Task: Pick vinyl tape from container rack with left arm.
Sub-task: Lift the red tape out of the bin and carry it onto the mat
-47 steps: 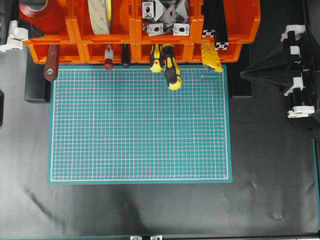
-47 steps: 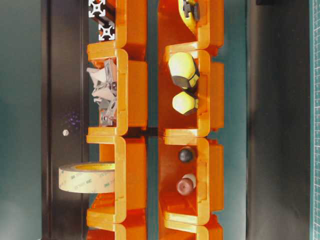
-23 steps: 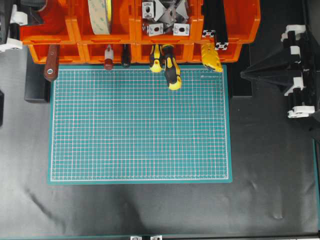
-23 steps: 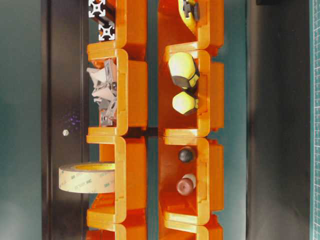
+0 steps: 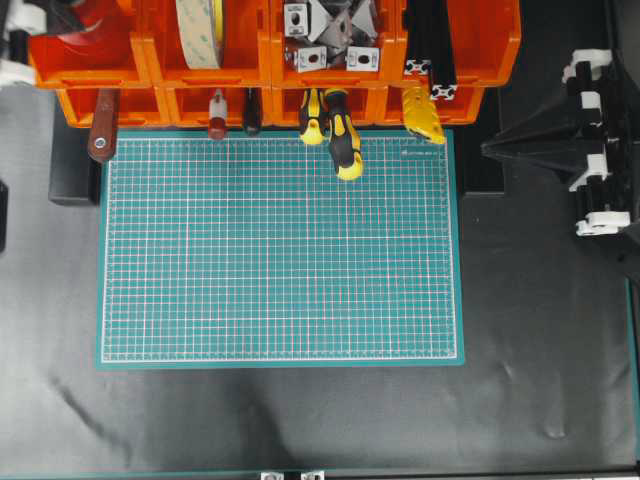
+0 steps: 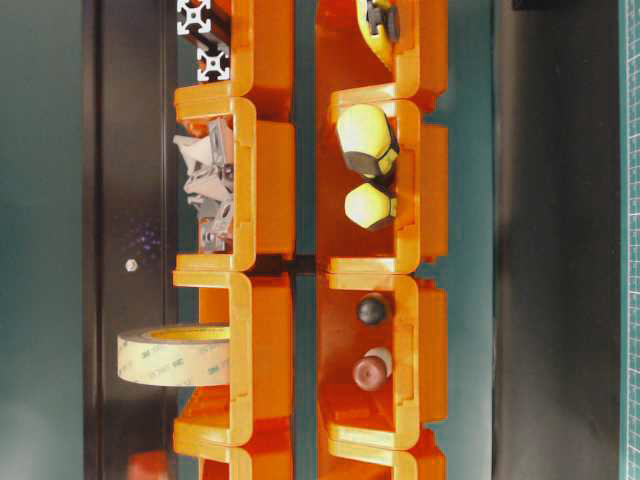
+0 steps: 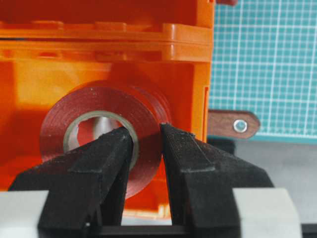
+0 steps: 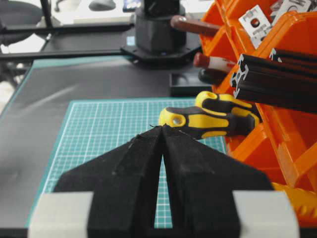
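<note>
The red vinyl tape (image 7: 59,129) is being lifted, flat face up, out of the end bin of the orange container rack (image 7: 99,39). My left gripper (image 7: 146,131) is shut on the roll's wall, with one finger inside the pale core and the other on the outer face. In the overhead view a bit of the tape (image 5: 98,14) shows at the top left corner of the rack (image 5: 490,45). In the table-level view a red patch of the tape (image 6: 150,465) shows beside the rack at the bottom edge. My right gripper (image 8: 162,127) is shut and empty, off to the right (image 5: 488,148).
A cream tape roll (image 5: 200,30), metal brackets (image 5: 330,35) and black profiles (image 5: 430,50) fill the other upper bins. Yellow-black screwdrivers (image 5: 340,135) and a wooden handle (image 5: 102,125) stick out of the lower bins over the green cutting mat (image 5: 280,250).
The left gripper has shut on the red tape. Its white clips have shifted up and left in the overhead view, and a red patch has come into the table-level view's bottom edge.
</note>
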Motion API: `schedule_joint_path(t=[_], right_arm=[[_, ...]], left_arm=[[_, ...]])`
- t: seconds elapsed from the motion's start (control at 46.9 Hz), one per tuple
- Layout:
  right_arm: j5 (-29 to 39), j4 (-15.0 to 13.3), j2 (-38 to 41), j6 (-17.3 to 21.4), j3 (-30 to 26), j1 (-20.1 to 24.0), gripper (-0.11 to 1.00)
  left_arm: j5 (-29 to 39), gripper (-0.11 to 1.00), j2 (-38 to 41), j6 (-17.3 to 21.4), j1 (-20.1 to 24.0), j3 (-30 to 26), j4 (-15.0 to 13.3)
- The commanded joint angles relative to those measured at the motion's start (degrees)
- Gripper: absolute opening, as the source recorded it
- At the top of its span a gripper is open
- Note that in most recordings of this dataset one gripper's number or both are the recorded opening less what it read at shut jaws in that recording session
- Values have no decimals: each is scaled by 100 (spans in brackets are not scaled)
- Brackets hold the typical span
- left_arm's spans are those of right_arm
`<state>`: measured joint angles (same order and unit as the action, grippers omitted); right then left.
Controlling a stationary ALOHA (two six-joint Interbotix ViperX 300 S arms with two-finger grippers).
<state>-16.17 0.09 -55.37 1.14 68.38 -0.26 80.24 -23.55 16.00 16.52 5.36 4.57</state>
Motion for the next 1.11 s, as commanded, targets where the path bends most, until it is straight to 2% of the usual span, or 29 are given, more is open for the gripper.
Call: schedule_joint_path(t=[0.0, 0.085, 0.234, 0.362, 0.469, 0.575, 0.682, 0.788, 0.959, 1.086], right_arm=[[-35, 18, 9, 0, -123, -9, 0], [-26, 9, -9, 0, -123, -9, 0], [-26, 18, -35, 0, -123, -9, 0], [-26, 18, -53, 0, -123, -9, 0], [-26, 18, -79, 0, -132, -9, 0], [-26, 18, -141, 0, -132, -9, 0], [-18, 18, -193, 0, -149, -18, 0], [-18, 53, -237, 9, -158, -18, 0], [18, 114, -272, 9, -167, -18, 0], [70, 132, -299, 123, -176, -18, 0]], left_arm=[[211, 19, -88, -62, -141, -642, 18], [246, 19, -97, -105, -422, -932, 9], [229, 19, -97, -308, -1230, -1178, 18], [114, 19, -79, -844, -1890, -1125, 9], [-334, 19, -44, -1406, -2496, -940, 18], [-905, 19, -44, -1723, -2944, -563, 9], [-1661, 19, -26, -1951, -3287, 97, 18], [-2813, 19, -9, -2188, -3507, 800, 18], [-4614, 19, -18, -2479, -3560, 1802, 18], [-5555, 19, 62, -2505, -3568, 2355, 9]])
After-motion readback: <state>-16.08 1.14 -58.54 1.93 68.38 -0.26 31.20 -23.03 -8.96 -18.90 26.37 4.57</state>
